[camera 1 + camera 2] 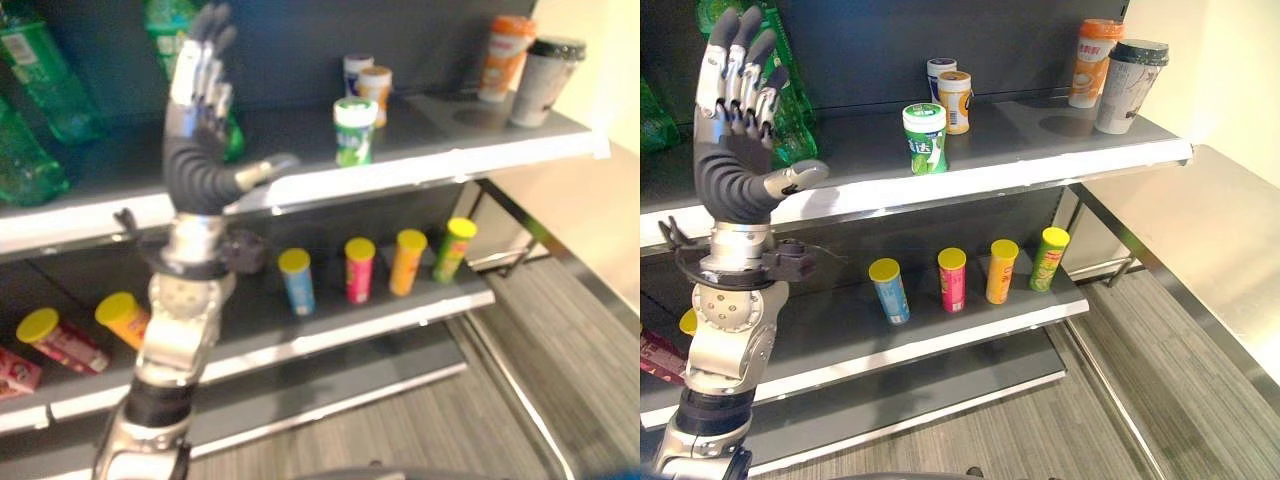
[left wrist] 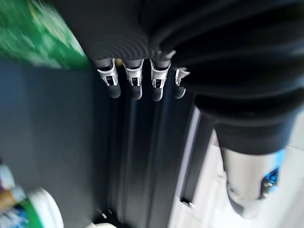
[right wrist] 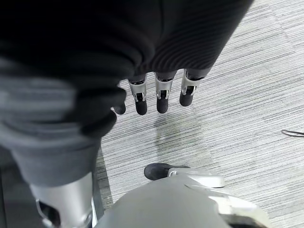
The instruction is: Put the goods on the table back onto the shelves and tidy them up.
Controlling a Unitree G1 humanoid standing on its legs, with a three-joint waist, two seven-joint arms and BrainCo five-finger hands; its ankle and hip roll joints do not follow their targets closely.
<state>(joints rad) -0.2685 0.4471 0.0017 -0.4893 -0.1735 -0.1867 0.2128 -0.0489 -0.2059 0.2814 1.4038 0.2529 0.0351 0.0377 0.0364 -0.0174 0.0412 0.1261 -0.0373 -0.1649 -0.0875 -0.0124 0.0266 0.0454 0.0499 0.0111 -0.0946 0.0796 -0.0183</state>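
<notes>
- While the left hand (image 1: 735,150) is raised in front of the top shelf (image 1: 1040,160) with its fingers straight and nothing in them, it stands just in front of the green bottles (image 1: 790,110) at the back of that shelf; a sweep sideways or forward from here could knock one over, and a fallen bottle would likely roll.
- Since the thumb sticks out toward the shelf's front edge, I judge that lowering the arm straight down risks catching that edge and jolting everything on the shelf.
- On the same shelf a green-and-white tub (image 1: 925,137) stands near the front edge, with two small cans (image 1: 948,92) behind it; a careless swing to the right could push the tub off onto the lower shelf (image 1: 970,325).
- Down there four tubes stand upright in a row, blue (image 1: 888,290), pink (image 1: 952,279), orange (image 1: 1001,270) and green (image 1: 1048,258), each tall and narrow, so a falling tub or a brushing forearm would probably topple several at once.
- Two tall cups (image 1: 1110,70) sit at the far right end of the top shelf, well clear of the hand.
- Other yellow-capped tubes (image 1: 95,330) stand upright at the left of the lower shelf.
- Hanging over the floor (image 3: 237,95), the right hand (image 3: 156,71) is relaxed and holds nothing.
- No desk with goods can be seen, so which item comes next cannot be told.
</notes>
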